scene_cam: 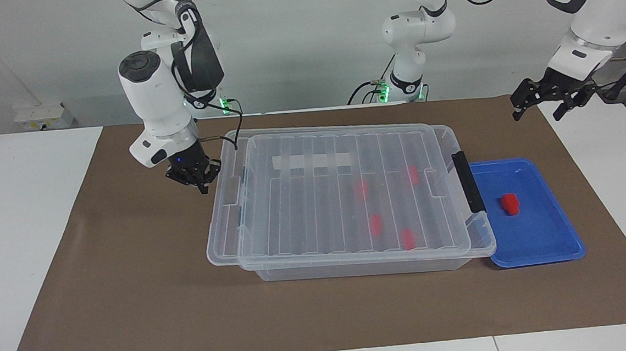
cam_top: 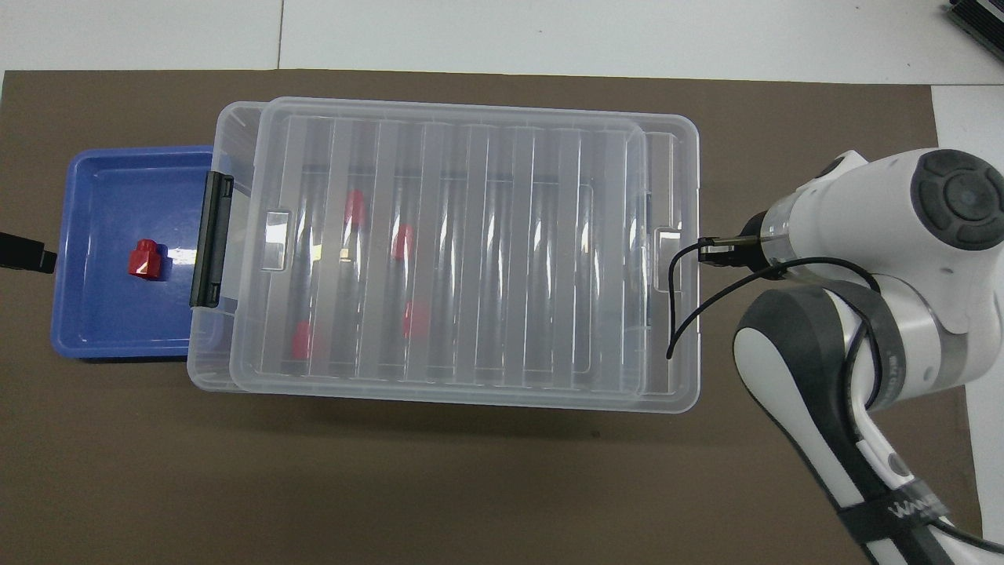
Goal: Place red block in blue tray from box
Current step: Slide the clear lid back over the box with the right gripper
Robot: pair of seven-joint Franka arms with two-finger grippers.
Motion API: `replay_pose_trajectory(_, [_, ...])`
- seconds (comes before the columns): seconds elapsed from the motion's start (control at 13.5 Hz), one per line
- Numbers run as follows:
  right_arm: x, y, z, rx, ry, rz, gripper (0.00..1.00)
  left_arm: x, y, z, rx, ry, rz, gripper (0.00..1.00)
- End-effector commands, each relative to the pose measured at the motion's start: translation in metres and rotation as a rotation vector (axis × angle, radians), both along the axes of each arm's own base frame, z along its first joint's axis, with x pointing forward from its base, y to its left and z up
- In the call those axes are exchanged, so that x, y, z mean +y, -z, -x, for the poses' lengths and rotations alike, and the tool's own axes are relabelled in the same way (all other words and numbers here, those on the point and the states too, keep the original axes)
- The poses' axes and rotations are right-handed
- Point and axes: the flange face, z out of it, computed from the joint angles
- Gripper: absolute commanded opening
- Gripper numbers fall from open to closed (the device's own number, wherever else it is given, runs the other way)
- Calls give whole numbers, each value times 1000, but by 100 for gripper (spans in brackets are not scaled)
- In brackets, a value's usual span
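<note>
Lab: robot arms (scene_cam: pixel 159 103), bare wall (scene_cam: pixel 303 38)

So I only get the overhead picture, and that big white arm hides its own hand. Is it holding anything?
Observer: No. The right gripper is shut on nothing. It hangs over the brown mat beside the box, apart from its lid.
Operator: And the black bit at the picture's edge, by the tray?
Observer: That is the left gripper, open and empty, raised well above the table, off the end of the blue tray rather than over it.
</note>
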Motion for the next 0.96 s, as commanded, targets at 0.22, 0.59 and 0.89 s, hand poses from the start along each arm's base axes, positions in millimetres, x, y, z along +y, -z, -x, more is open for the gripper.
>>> replay_pose_trajectory(0.22, [44,10,16,-12,-61,-17,0,-6,-21,9,22,26,-35,100])
replay_pose_trajectory(0.59, [60,12,18,-33,-90,-22,0,-111,-42,12,-22,210,-60,100])
replay_pose_trajectory(0.89, [52,1,15,-45,-84,-24,0,-102,-43,11,-27,192,-49,100])
